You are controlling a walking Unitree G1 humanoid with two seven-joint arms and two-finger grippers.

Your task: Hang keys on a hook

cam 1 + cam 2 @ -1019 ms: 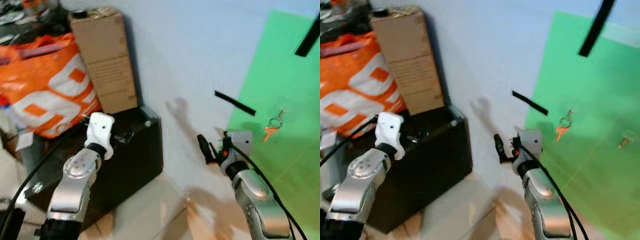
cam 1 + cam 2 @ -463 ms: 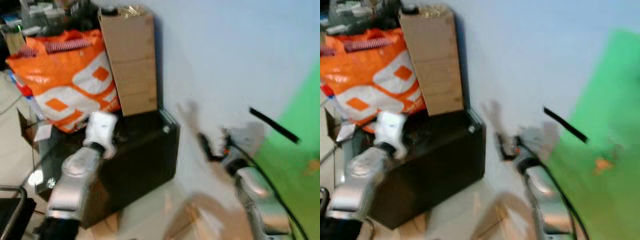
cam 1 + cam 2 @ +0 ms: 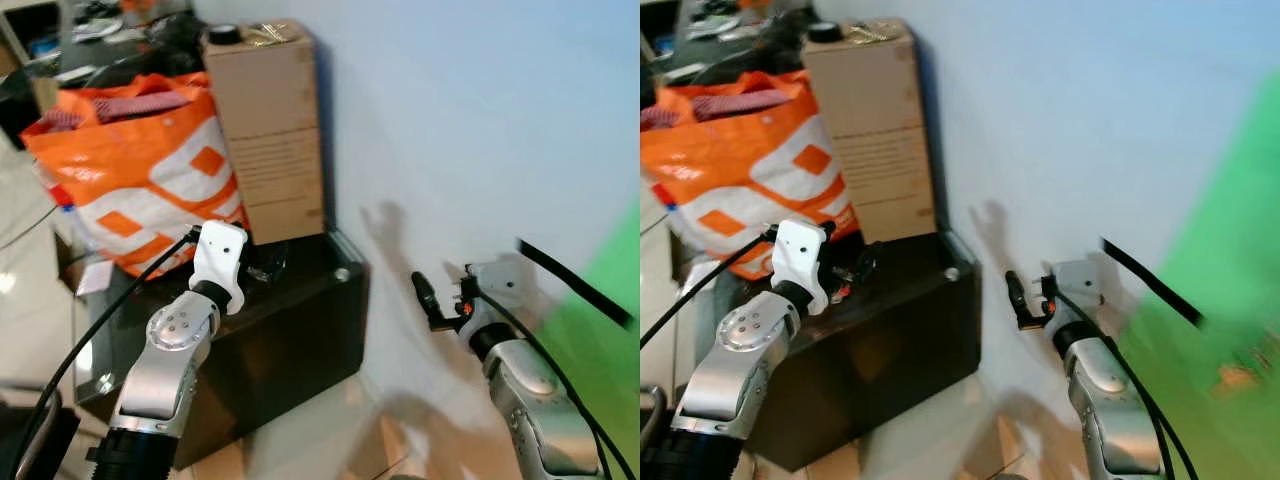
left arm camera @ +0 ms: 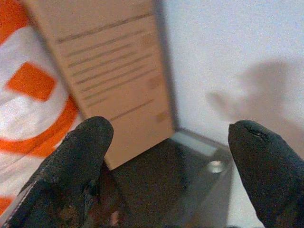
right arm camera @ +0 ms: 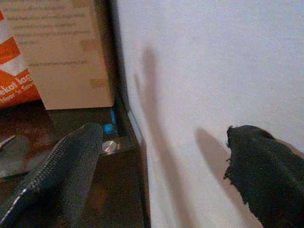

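The black cabinet (image 3: pixel 270 330) stands against the pale wall (image 3: pixel 470 110), and everything here is placed from it. On the cabinet's top sit a tall cardboard box (image 3: pixel 268 125) at the wall end and an orange bag (image 3: pixel 140 170) beside the box, away from the wall. The left end effector (image 4: pixel 166 166) hovers over the cabinet's top with its fingers spread and nothing between them. The right end effector (image 5: pixel 166 171) is past the cabinet's wall-side corner, close to the wall, fingers likewise spread and empty. A green sheet (image 3: pixel 600 330) and a black strip (image 3: pixel 575 285) lie on the wall beyond the right arm. The keys cannot be made out in these views, nor can a hook. Keys are likely to be small, rigid, light and slippery metal, so pinching the ring or a flat key blade would probably hold best.
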